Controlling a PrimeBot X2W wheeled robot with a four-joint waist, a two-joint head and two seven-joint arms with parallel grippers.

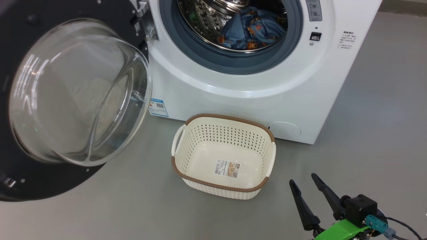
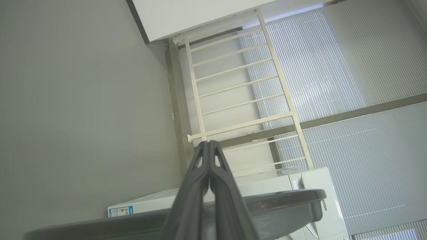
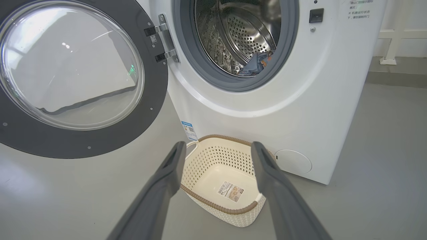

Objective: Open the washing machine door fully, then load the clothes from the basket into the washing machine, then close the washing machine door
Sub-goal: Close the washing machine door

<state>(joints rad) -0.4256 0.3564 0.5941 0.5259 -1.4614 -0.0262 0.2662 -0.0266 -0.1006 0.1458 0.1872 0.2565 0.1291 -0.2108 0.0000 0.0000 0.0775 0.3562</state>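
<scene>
From my head view, the big white front-loading washing machine (image 1: 253, 83) takes up the top of the picture. Its perforated steel drum (image 1: 206, 20) is ringed by a grey-blue rubber gasket (image 1: 186, 43). The large round washing machine door (image 1: 76, 93), a glossy black rim around a bulging clear glass bowl, is swung wide open on its hinges at the left. Its inner face is turned toward me.

The small cream-white perforated plastic basket (image 1: 223, 117) with a brown woven-look rim sits on the grey floor (image 1: 377, 126), just in front of the machine. It lies between the blue energy label (image 1: 158, 107) and the round lower cover (image 1: 285, 130). Its bare bottom shows a sticker (image 1: 227, 168). The soft light-blue clothes (image 1: 250, 31), printed with orange-brown animals, lie bunched low inside the drum.

My right gripper (image 1: 303, 179) hangs over the floor at the lower right, near the basket's right corner but apart from it. Its two long dark fingers are spread wide with nothing between them.

My left gripper (image 2: 208, 144) shows in its wrist view with the fingers pressed together tip to tip, holding nothing. It points past the door's dark edge toward a cream railing (image 2: 233, 70).
</scene>
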